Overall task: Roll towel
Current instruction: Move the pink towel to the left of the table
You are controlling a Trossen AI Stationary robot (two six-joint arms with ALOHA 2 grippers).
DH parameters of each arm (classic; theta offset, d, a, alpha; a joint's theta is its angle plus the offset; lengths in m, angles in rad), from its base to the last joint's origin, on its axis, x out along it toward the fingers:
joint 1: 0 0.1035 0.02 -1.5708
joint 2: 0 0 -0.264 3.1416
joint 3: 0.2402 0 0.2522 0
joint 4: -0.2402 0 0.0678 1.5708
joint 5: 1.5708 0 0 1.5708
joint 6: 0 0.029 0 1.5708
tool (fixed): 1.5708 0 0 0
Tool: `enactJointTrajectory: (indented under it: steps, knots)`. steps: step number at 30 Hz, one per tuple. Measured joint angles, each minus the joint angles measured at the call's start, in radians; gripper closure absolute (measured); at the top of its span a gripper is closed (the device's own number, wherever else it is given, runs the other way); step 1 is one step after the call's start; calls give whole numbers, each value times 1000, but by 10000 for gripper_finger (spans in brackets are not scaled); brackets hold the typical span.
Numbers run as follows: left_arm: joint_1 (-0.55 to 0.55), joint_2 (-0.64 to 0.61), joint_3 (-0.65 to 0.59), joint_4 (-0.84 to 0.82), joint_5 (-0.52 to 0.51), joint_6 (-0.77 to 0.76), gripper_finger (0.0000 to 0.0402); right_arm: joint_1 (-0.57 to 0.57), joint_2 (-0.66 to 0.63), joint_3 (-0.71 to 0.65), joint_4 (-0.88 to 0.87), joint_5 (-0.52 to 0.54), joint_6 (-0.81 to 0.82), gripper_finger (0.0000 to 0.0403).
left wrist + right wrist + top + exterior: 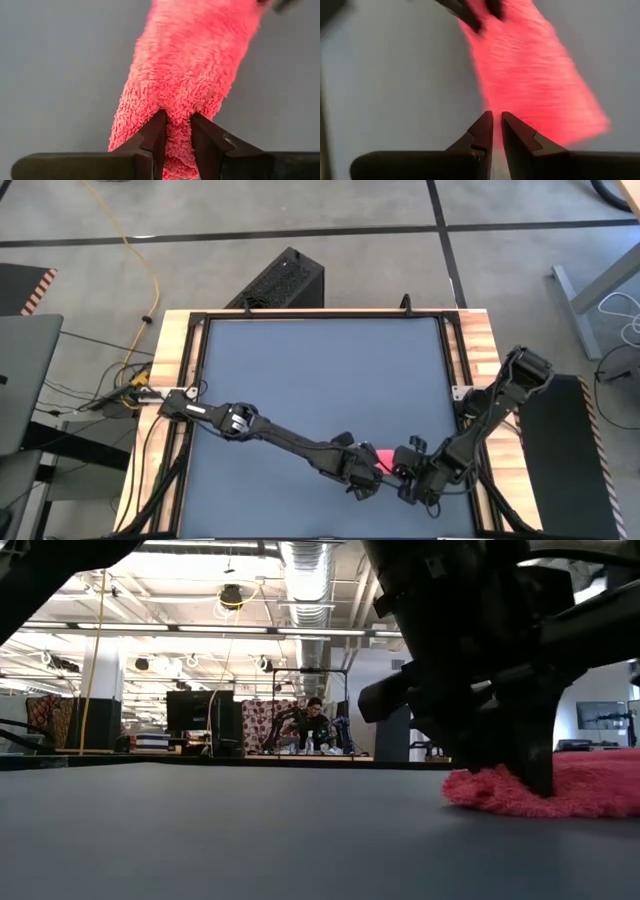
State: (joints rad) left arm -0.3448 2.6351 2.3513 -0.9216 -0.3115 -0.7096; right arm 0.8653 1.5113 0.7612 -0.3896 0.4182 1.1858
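Towel (192, 65) lies bunched on the table (320, 380), not rolled. Left claw (177, 122) pinches an edge and right claw (497, 122) holds nothing; rolling remains.

A dark grey tabletop (320, 380) sits in a wooden frame (172, 360). Beyond its far edge stands a black perforated box (283, 280) — a yellow cable (150, 270) trails across the floor nearby. A seated person (316, 725) shows in the room behind.
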Motion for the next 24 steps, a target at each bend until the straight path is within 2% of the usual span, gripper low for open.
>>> enactJointTrajectory:
  steps: [5, 11, 18, 24]
  knots:
    - [3, 0, 0, -12, 10, -3, 328, -16, -1, 6, 87, 11, -76, 335]
    - [4, -1, 0, -59, -2, -56, 329, -9, -2, 42, -112, -75, -37, 335]
    - [23, -3, -1, -345, -84, -194, 329, 99, -2, 59, -246, -114, 114, 335]
    - [39, 0, -3, -570, -95, -204, 329, 198, -2, 59, -304, -113, 277, 335]
